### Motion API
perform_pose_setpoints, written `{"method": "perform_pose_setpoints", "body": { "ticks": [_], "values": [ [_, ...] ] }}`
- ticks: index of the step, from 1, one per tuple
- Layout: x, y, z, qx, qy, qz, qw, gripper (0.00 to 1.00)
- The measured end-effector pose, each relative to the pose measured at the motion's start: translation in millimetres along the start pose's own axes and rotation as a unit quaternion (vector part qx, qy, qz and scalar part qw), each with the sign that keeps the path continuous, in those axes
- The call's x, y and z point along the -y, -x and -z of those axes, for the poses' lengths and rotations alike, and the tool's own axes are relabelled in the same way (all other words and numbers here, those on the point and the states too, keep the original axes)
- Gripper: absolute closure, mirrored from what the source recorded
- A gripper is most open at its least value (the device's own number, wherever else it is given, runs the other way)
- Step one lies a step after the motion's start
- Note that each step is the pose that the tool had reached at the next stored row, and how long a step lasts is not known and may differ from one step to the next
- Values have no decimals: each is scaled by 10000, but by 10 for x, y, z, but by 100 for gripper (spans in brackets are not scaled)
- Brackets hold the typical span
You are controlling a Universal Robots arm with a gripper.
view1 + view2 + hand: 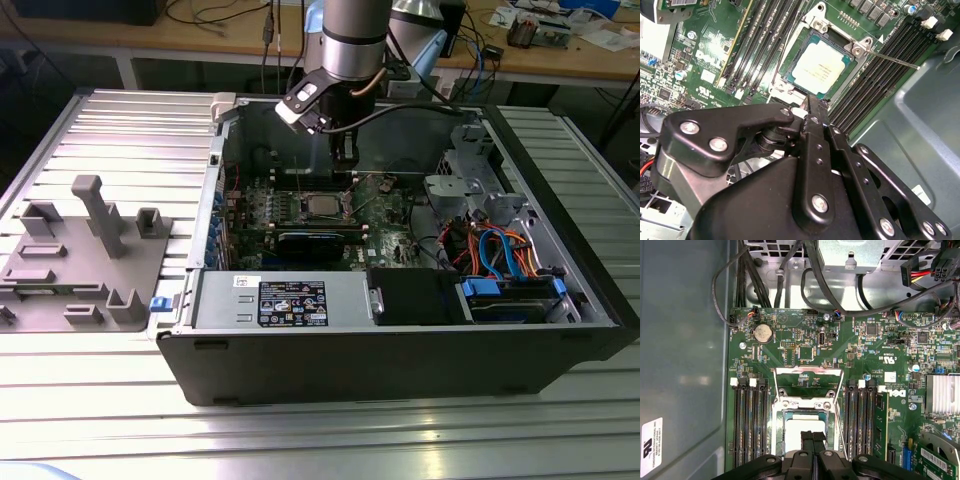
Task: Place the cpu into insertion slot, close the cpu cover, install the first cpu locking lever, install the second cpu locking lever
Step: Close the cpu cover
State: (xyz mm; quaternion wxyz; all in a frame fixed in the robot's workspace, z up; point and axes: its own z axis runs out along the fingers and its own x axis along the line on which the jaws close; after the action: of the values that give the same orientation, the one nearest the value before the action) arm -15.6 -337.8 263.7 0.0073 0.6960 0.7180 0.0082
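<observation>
Hanging directly over the insertion slot (pixel 815 24), the jaws were pressed together with nothing between them. The cpu (pixel 822 67) lay flat inside that slot, pale top showing. From one corner of the slot a thin lever (pixel 895 60) stuck out across black memory slots (pixel 880 82). Around the slot spread the green motherboard (pixel 805 340), set in an open computer case (pixel 400 360) on a ribbed metal surface (pixel 300 440).

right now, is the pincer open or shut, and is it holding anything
Pincer: shut, fingertips pressed together with nothing visible between them, just over the cpu.
</observation>
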Motion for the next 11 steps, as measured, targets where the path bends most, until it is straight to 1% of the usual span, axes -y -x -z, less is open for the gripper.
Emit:
{"method": "perform_pose_setpoints", "body": {
  "ticks": [8, 11],
  "values": [
    [-3, 0, 0, 0, 0, 1, 10000, 89],
    [-30, 1, -1, 0, 0, 0, 10000, 89]
  ]
}}
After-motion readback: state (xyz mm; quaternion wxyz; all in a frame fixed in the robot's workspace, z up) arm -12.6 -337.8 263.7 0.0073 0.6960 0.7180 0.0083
